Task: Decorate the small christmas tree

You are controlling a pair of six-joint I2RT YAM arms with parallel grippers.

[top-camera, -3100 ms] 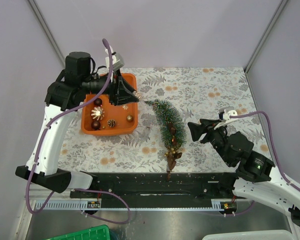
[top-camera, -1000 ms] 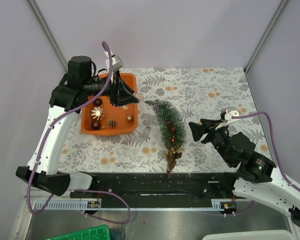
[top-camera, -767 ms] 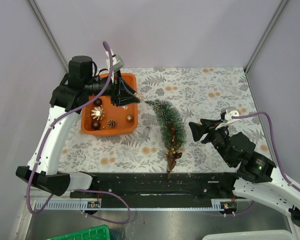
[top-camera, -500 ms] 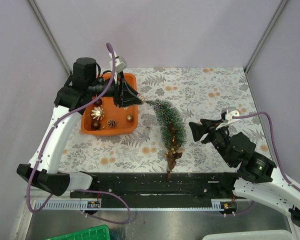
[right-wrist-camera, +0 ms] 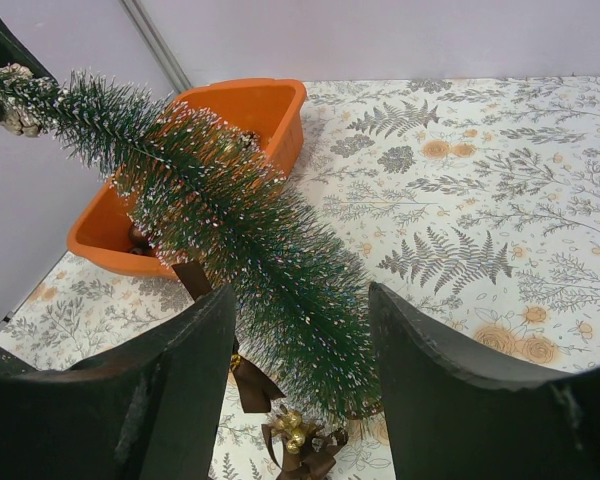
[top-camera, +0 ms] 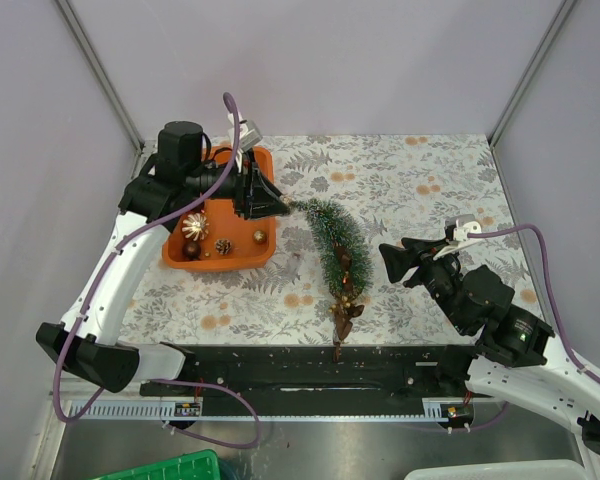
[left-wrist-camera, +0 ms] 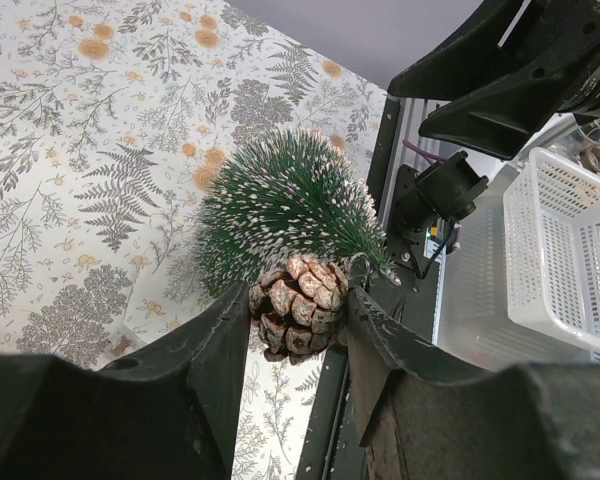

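Note:
The small christmas tree [top-camera: 335, 243] stands upright on the patterned table, its tip toward the orange tray [top-camera: 218, 262]. Brown bows with gold beads [top-camera: 346, 308] sit at its lower end. My left gripper [top-camera: 280, 206] is shut on a brown pine cone [left-wrist-camera: 298, 305], which hangs just at the tree's tip [left-wrist-camera: 280, 210]. My right gripper [top-camera: 387, 258] stands open just right of the tree's lower half. In the right wrist view the tree [right-wrist-camera: 250, 235] stands past the spread fingers [right-wrist-camera: 190, 360], with nothing between them.
The tray holds brown balls, a gold star-shaped ornament [top-camera: 192, 226], a small cone [top-camera: 222, 245] and a gold ball [top-camera: 259, 236]. A black rail [top-camera: 300, 365] runs along the near edge. A white basket [left-wrist-camera: 570, 250] sits beyond that rail, below table level.
My left gripper has moved down a little at the tree's tip, carrying the pine cone. The right arm has barely moved.

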